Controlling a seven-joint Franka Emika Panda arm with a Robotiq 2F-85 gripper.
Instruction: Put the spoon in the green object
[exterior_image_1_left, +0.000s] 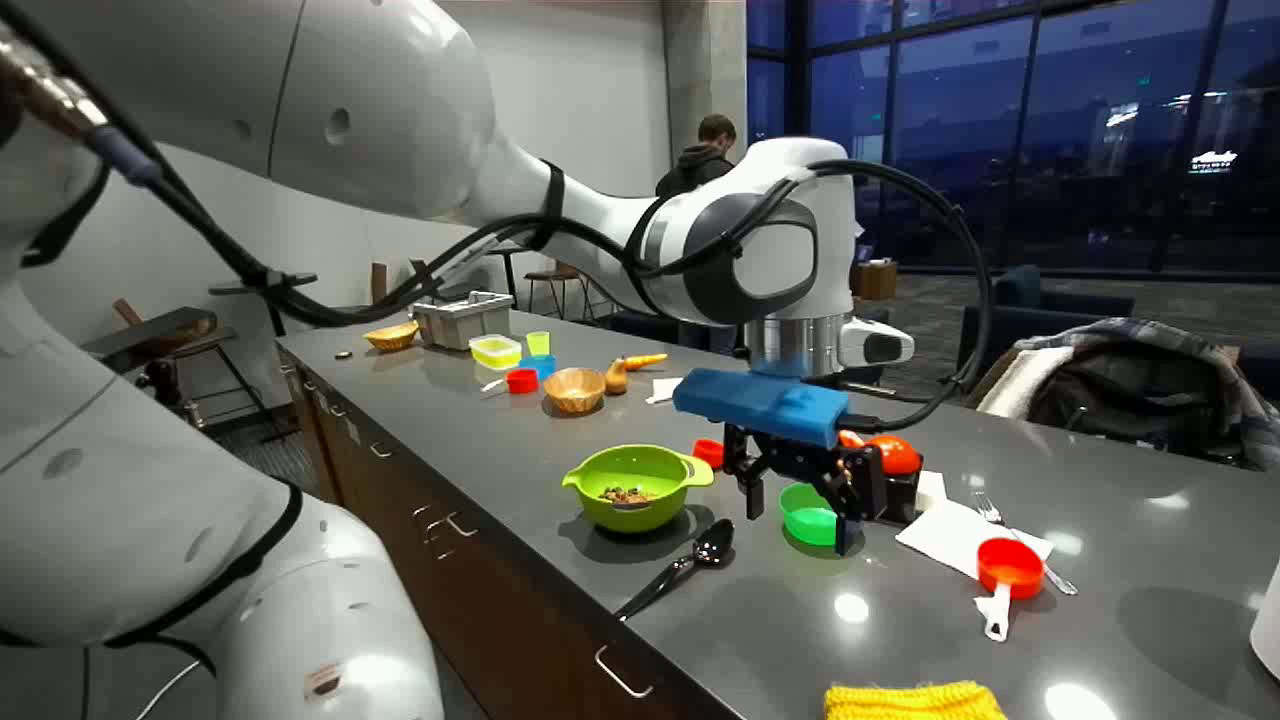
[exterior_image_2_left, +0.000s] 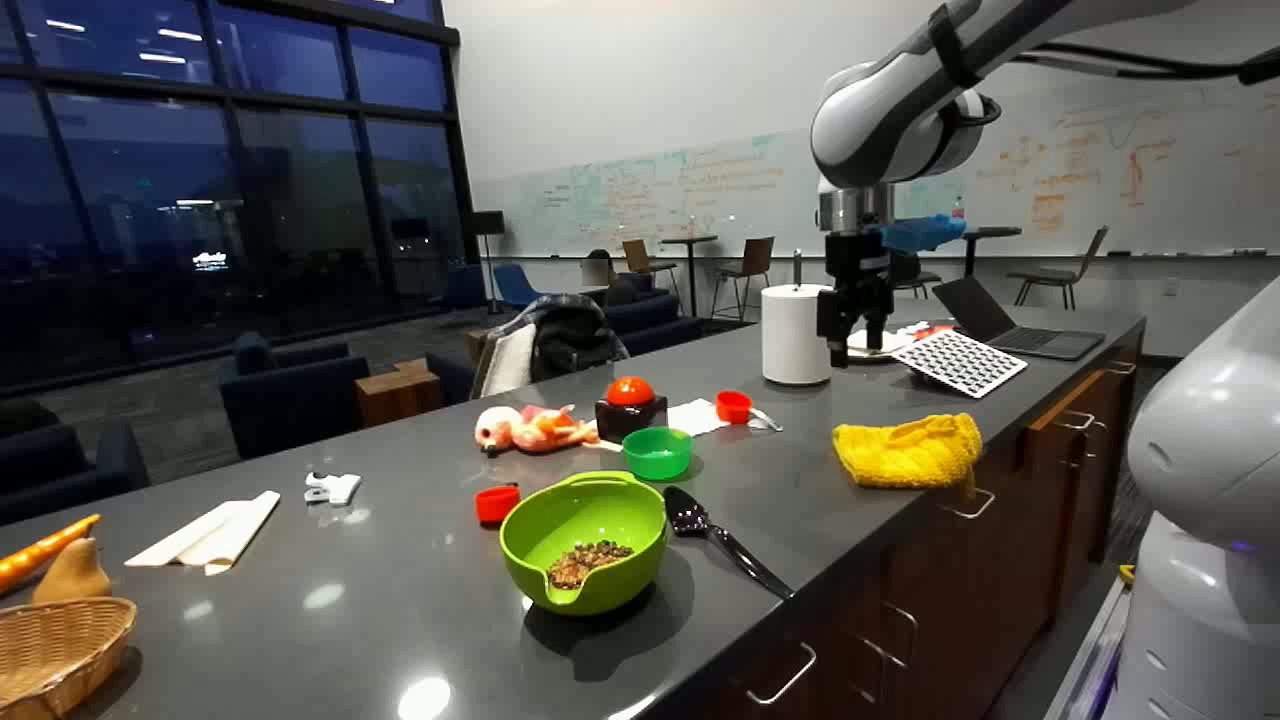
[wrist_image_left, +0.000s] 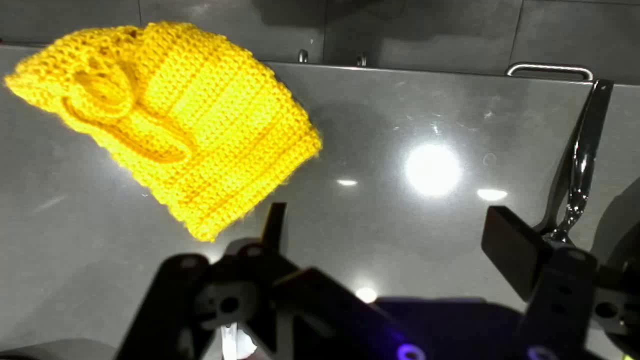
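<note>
The dark spoon (exterior_image_1_left: 683, 567) lies flat on the counter beside the green bowl (exterior_image_1_left: 632, 519), its handle end at the counter's edge. The spoon (exterior_image_2_left: 738, 550) and the lime-green bowl (exterior_image_2_left: 640, 560) show in both exterior views; the bowl stands upright with small brown bits inside. In the wrist view the spoon's handle (wrist_image_left: 584, 160) is at the right, and its bowl end is hidden behind a finger. My gripper (exterior_image_1_left: 798, 518) is open and empty, held above the counter. It also shows open in the wrist view (wrist_image_left: 390, 235), between spoon and yellow cloth, and in an exterior view (exterior_image_2_left: 857, 347).
A yellow knitted cloth (wrist_image_left: 200, 120) lies near the counter edge. A smaller green cup (exterior_image_2_left: 657, 455), a black box with an orange ball (exterior_image_2_left: 630, 412), a pink toy (exterior_image_2_left: 530, 430) and red scoops (exterior_image_1_left: 1008, 567) stand nearby. A paper roll (exterior_image_2_left: 796, 335) stands upright.
</note>
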